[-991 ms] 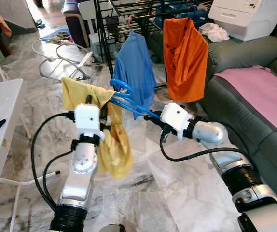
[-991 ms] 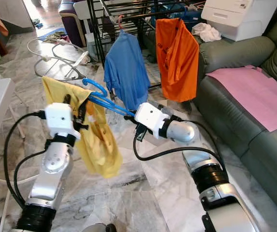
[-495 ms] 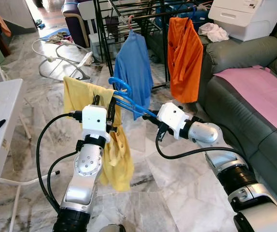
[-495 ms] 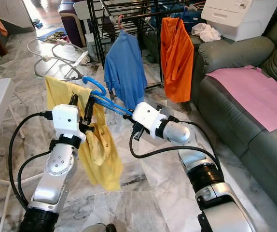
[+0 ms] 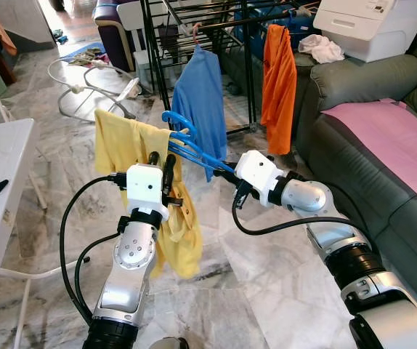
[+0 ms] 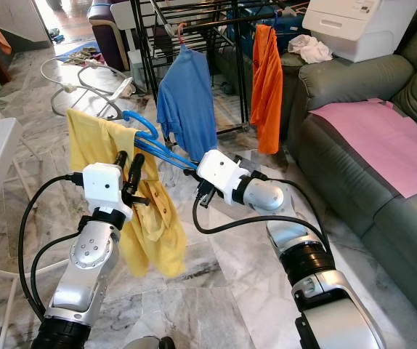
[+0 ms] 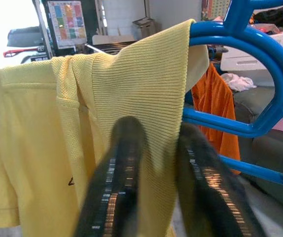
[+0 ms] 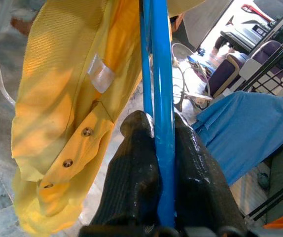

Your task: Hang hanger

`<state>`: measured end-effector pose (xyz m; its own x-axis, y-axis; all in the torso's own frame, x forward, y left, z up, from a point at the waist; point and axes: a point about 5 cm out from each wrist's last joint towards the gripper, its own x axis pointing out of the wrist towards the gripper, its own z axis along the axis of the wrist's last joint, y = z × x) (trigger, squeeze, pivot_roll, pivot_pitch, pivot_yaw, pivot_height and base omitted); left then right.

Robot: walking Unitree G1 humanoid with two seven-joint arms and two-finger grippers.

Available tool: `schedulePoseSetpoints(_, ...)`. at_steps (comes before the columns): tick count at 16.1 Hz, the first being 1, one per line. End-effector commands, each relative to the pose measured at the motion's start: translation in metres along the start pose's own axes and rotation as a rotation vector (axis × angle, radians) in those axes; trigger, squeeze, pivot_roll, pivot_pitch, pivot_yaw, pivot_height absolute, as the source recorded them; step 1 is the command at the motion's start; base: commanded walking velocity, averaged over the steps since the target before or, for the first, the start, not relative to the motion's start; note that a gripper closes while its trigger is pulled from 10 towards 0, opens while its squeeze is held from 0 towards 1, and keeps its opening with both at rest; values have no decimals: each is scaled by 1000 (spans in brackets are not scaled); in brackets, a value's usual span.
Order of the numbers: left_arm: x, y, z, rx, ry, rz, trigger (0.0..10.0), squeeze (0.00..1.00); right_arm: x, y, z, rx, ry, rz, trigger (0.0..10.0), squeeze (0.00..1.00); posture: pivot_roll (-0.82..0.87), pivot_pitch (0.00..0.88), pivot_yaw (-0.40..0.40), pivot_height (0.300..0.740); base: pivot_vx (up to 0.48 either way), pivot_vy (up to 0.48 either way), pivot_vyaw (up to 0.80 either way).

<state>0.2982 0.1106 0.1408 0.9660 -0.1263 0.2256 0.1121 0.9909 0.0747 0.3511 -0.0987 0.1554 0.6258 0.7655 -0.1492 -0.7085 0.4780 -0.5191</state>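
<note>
Hanger held out in front of the rack

Fingers of my right end effector are clamping the bar of the blue hanger, holding it out over the marble floor. My left end effector is reaching up with its fingers narrowly parted around a fold of the yellow shirt draped on the hanger. Beyond them, a blue shirt and an orange shirt are hanging on the black drying rack, beside the green sofa.

Shirt on hanger, rack behind, sofa right.
</note>
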Motion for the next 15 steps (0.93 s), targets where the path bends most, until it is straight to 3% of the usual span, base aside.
schedulePoseSetpoints(1, 1, 0, -2, -2, 16, -7, 0, 0, 4, -11, 17, -22, -66, -43, 0, 0, -67, 14, 41, 740, 0, 0, 0)
schedulePoseSetpoints(10, 22, 20, -6, 32, 36, 86, 0, 0, 6, 2, 18, 1, -89, -8, 0, 0, -74, 15, 41, 740, 0, 0, 0)
schedulePoseSetpoints(15, 22, 29, -1, 23, 13, 146, 0, 0, 7, 3, 15, 35, -77, -24, 0, 0, -74, 15, 41, 740, 0, 0, 0)
